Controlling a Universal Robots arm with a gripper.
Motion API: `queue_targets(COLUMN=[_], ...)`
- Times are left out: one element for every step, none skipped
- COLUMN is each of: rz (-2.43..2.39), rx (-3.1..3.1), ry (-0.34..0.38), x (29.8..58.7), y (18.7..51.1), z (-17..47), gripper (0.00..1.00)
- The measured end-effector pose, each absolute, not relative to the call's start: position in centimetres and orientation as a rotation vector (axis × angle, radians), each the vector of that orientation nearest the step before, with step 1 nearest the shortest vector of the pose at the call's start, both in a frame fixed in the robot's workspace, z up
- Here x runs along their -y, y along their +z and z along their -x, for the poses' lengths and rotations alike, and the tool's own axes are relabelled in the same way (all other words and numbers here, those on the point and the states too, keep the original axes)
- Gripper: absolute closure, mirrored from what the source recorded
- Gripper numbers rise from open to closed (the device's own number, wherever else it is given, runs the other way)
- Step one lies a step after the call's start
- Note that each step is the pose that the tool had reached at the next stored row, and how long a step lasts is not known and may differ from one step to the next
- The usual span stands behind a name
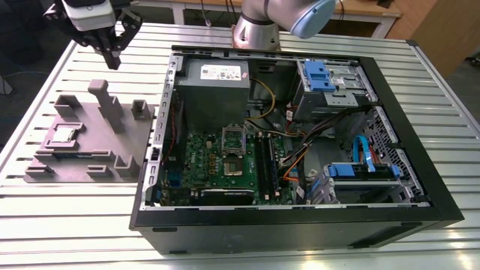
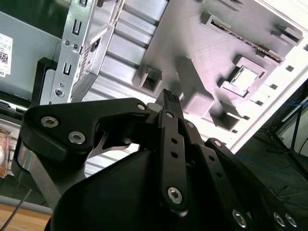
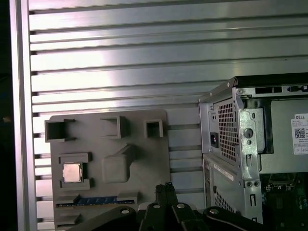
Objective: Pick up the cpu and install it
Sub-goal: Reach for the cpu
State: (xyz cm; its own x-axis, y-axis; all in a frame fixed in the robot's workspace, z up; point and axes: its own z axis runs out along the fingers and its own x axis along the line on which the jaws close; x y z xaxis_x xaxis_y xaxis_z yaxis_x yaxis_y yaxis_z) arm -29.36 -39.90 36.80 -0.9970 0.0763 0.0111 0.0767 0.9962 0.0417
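The cpu [image 1: 64, 135] is a small silvery square lying flat in a recess of the grey holder block [image 1: 112, 149], at the exterior view's left of the open computer case [image 1: 300, 225]. Both wrist views show the cpu [image 2: 246, 78] [image 3: 72, 172] in its recess. My gripper [image 1: 114, 61] hangs high above the table behind the block, apart from the cpu. Its fingers point down and are shut on nothing, tips together [image 2: 167, 95] [image 3: 166, 186]. Inside the case, the motherboard's socket [image 1: 234, 136] has its metal frame standing up.
The holder block carries several upright posts [image 1: 100, 93] and a blue-edged slot [image 3: 96, 200]. A grey power supply [image 1: 213, 76] with a white label, blue drive cages [image 1: 330, 79] and loose cables [image 1: 300, 146] sit in the case. The ribbed metal table [image 1: 75, 225] spreads around everything.
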Motion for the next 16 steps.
queue_targets(rz=[0.12, 0.12, 0.12, 0.12, 0.12, 0.12, 0.12, 0.12, 0.12, 0.12, 0.12, 0.12, 0.12, 0.12, 0.12, 0.12], rx=[3.129, 3.129, 3.129, 3.129, 3.129, 3.129, 3.129, 3.129, 3.129, 3.129, 3.129, 3.129, 3.129, 3.129, 3.129, 3.129], ry=[-0.066, -0.066, -0.066, -0.066, -0.066, -0.066, -0.066, -0.066, -0.066, -0.066, -0.066, -0.066, -0.066, -0.066, -0.066, -0.066], x=[39.9, 39.9, 39.9, 39.9, 39.9, 39.9, 39.9, 39.9, 39.9, 39.9, 39.9, 39.9, 39.9, 39.9, 39.9, 39.9], y=[36.8, 36.8, 36.8, 36.8, 36.8, 36.8, 36.8, 36.8, 36.7, 36.7, 36.7, 36.7, 36.7, 36.7, 36.7, 36.7], z=[29.4, 29.4, 29.5, 29.6, 29.6, 29.7, 29.7, 29.8, 29.9, 30.1, 30.3, 30.5, 30.7, 30.9, 31.1, 31.3], gripper=[0.9, 0.9, 0.9, 0.9, 0.9, 0.9, 0.9, 0.9, 0.9, 0.9, 0.9, 0.9, 0.9, 0.9, 0.9, 0.9])
